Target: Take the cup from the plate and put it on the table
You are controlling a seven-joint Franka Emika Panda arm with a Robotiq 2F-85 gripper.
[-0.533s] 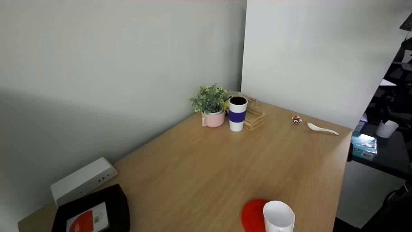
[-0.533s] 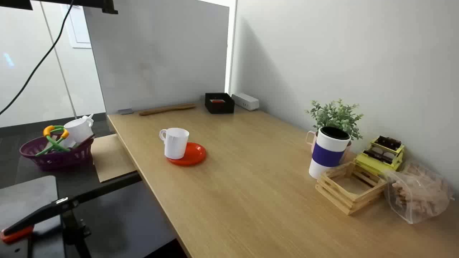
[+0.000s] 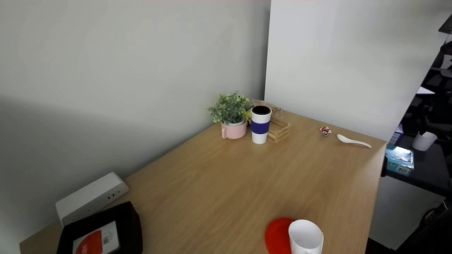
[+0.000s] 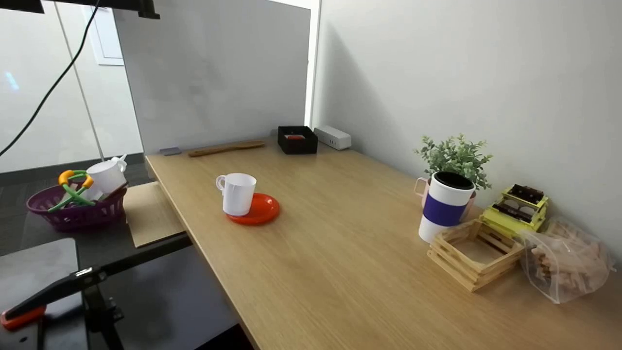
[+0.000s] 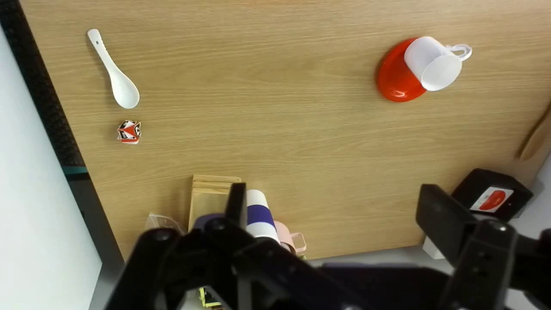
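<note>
The small white cup with a handle stands upright on the red plate, toward one side of it. The cup shows in both exterior views (image 3: 306, 234) (image 4: 238, 194) and at the upper right of the wrist view (image 5: 432, 64). The plate (image 3: 278, 235) also shows in an exterior view (image 4: 267, 209) and the wrist view (image 5: 395, 82). The plate rests on the wood-grain table (image 4: 340, 218). My gripper (image 5: 331, 191) shows only in the wrist view. It is open, with nothing between its wide-apart fingers, high above the table and away from the cup.
A white tumbler with a blue band (image 4: 443, 209), a potted plant (image 3: 230, 109), a wooden crate (image 4: 476, 253) and a clear bag (image 4: 566, 262) stand along the wall. A black tray (image 4: 297, 140), a white power box (image 4: 333, 137), a spoon (image 5: 114, 73) and a small red-white object (image 5: 129, 131) also lie on the table.
</note>
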